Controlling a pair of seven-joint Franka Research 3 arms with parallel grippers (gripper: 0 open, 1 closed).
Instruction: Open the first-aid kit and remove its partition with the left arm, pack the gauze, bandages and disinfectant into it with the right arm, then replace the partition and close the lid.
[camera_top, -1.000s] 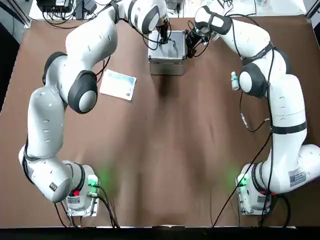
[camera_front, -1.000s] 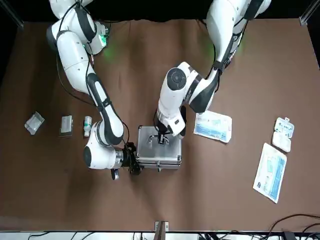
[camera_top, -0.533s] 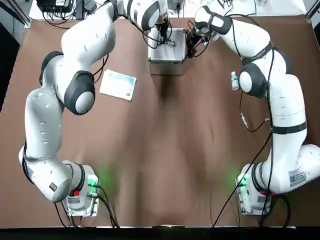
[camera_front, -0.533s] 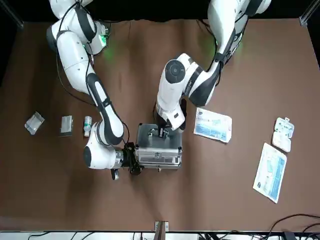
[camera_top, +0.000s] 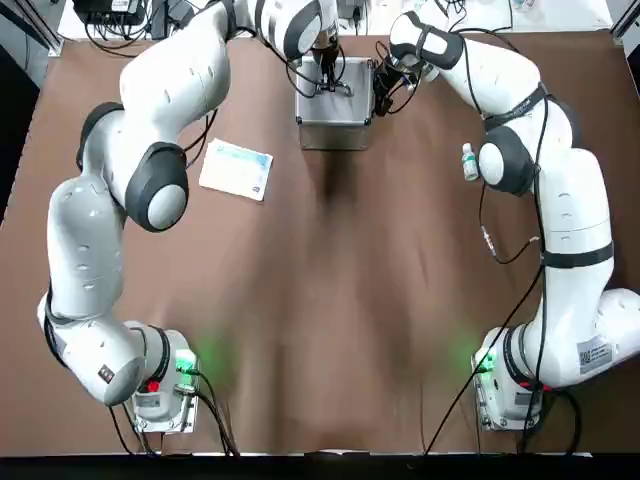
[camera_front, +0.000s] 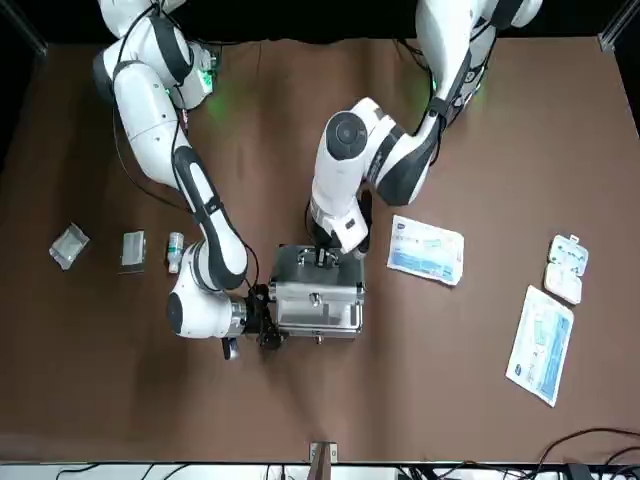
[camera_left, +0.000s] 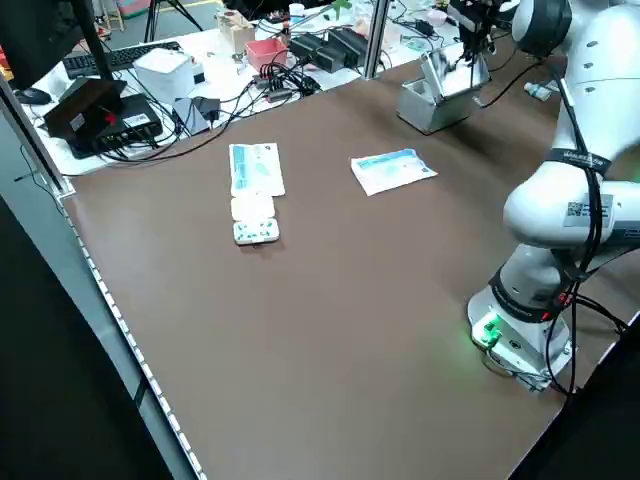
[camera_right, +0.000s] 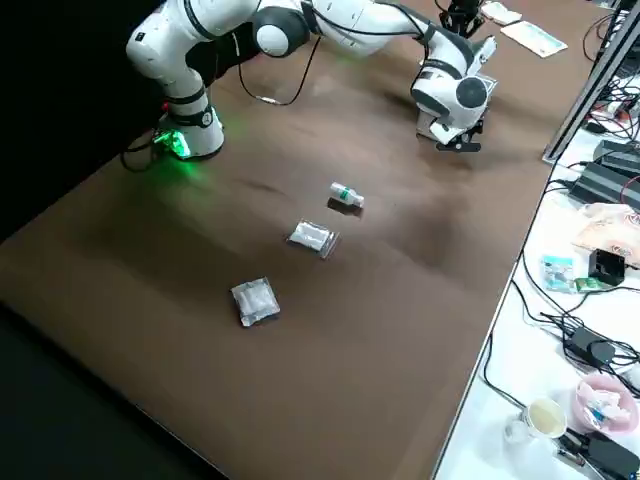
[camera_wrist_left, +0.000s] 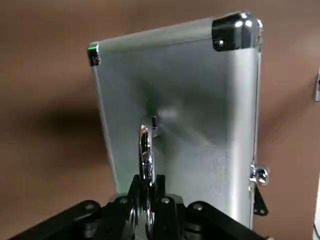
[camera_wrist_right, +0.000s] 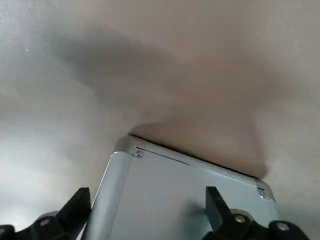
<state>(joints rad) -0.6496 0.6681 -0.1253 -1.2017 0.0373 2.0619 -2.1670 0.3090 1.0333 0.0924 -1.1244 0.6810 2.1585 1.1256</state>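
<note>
First-aid kit (camera_front: 318, 310), on the table (camera_front: 430, 370) opposite the arm bases. Left gripper (camera_wrist_left: 146, 184), above it, has its jaws clenched on the handle (camera_wrist_left: 145, 150); lid (camera_wrist_left: 200, 95) tilted, apparently part-open. Right gripper (camera_wrist_right: 147, 200), beside the case: jaws parted. Risks: handle slip dropping the lid; weak bracing letting the case tip.
</note>
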